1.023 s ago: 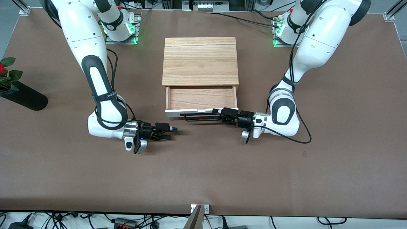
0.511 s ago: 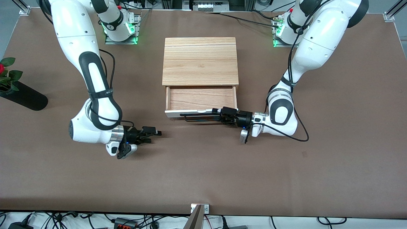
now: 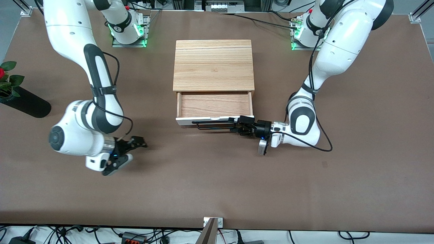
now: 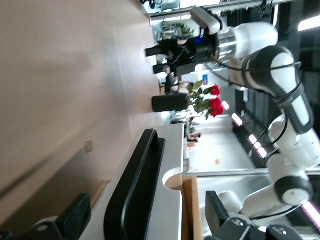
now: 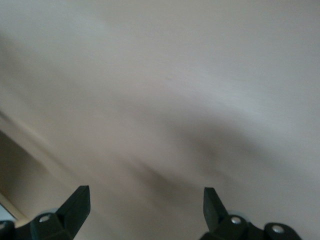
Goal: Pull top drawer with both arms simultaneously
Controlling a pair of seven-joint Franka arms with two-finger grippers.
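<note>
The top drawer (image 3: 215, 105) stands pulled out from under the cabinet's wood top (image 3: 213, 66), with its light wood inside showing. Its white front (image 3: 184, 120) carries the black bar handle (image 3: 212, 122). My left gripper (image 3: 238, 124) is at the handle's end toward the left arm. In the left wrist view this gripper (image 4: 146, 217) is open, with the handle (image 4: 135, 190) and the white front (image 4: 170, 160) between its spread fingers. My right gripper (image 3: 139, 143) is open and empty over bare table, well away from the drawer toward the right arm's end. The right wrist view (image 5: 145, 200) shows mostly table.
A black vase (image 3: 25, 103) with a red rose stands at the table's edge at the right arm's end; it also shows in the left wrist view (image 4: 170, 103). The brown table spreads wide between the drawer and the front camera.
My right arm has swung away from the drawer toward its own end of the table. My left gripper stays at the handle. The drawer has not moved.
</note>
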